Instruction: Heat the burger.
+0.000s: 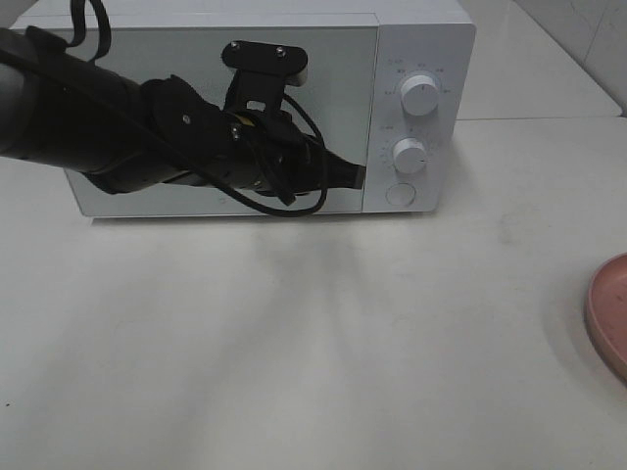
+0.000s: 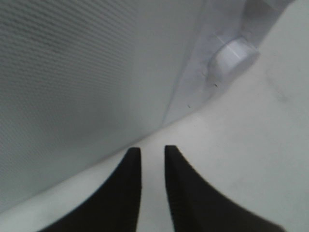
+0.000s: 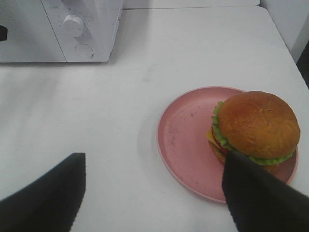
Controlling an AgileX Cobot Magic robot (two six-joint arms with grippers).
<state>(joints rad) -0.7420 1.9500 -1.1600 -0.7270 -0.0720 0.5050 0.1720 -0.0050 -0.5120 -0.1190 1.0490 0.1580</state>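
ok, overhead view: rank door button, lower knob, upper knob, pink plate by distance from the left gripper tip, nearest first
From the left gripper, at the microwave door's right edge:
1. Round door button, just right of the tip, low on the control panel.
2. Lower knob, right and slightly above; close to the button's distance, but a bit farther.
3. Upper knob, top of the panel.
4. Pink plate, far right table edge.

The pink plate point(image 1: 612, 311) is cut off at the overhead view's right edge. The left arm point(image 1: 118, 132) hides much of the microwave door point(image 1: 343, 88), and the dial markings point(image 1: 392, 88) are too small to read.
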